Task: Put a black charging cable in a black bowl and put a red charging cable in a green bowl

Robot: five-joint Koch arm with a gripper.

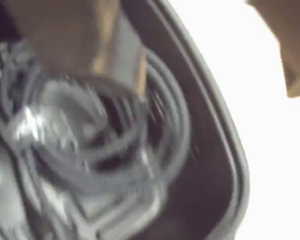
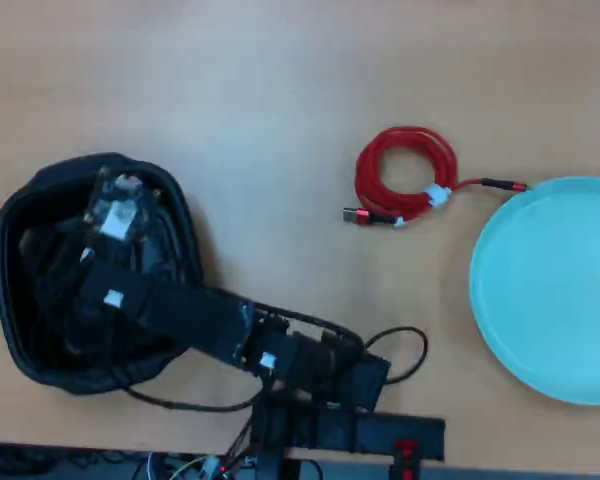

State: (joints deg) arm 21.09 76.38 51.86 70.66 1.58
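- Black loops fill my wrist view: the black charging cable [image 1: 110, 145] lies coiled inside the black bowl [image 1: 215, 150], its strands pressed against the bowl's curved wall. The picture is blurred, and my end effector [image 1: 65, 35] shows only as two brown parts, one at the top, over the coil, and one at the upper right, beyond the bowl's rim. I cannot tell how far it is open, nor whether it has hold of the cord.
- From the overhead view, my arm reaches into the black bowl [image 2: 20, 330] and my end effector [image 2: 115, 205] sits over its inside; the jaws are hidden there too. The dark cable cannot be made out against the dark bowl.
- Taking the green bowl [image 2: 555, 290] as landmark: the red charging cable [image 2: 405, 175] lies on the worktop [image 2: 280, 90] just beside its upper-left rim, one plug end nearly reaching that rim.
- My judgement: the red coil is light, soft and springy, and may slump if pinched by one strand. I would grip across the bundled loops near the white tie [image 2: 438, 195], where the strands are held together.
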